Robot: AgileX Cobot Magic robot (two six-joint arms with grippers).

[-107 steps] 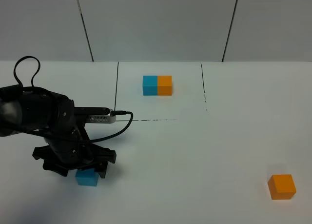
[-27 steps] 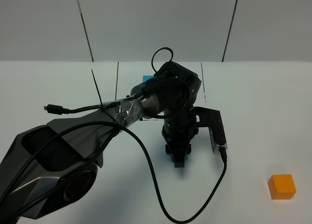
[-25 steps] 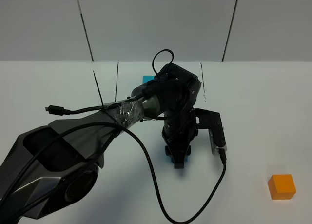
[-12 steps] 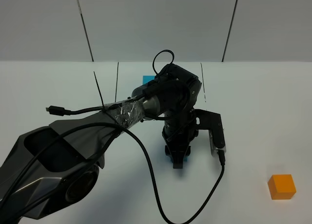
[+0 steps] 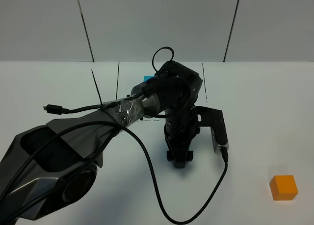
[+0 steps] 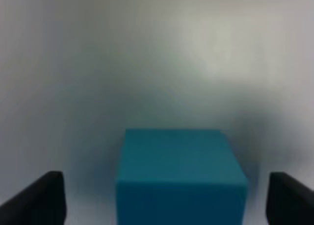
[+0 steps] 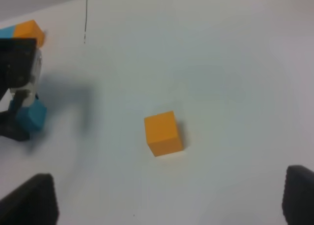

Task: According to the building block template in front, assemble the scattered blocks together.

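Note:
The sky-blue scattered block rests on the white table, centred between the left gripper's black fingertips, which stand wide open and clear of its sides. In the high view that gripper points down at mid-table and covers the block. The orange scattered block sits alone at the front right. It also shows in the right wrist view as an orange cube, ahead of the open, empty right gripper. The template is mostly hidden behind the left arm; its blue and orange ends show in the right wrist view.
The left arm stretches from the front left across the middle, with a black cable looping over the table in front. Thin black lines mark a rectangle at the back. A grey panelled wall closes the far side.
The left gripper's fingers have spread apart and let go of the sky-blue block, which stays on the table at mid-table. The orange block has not moved.

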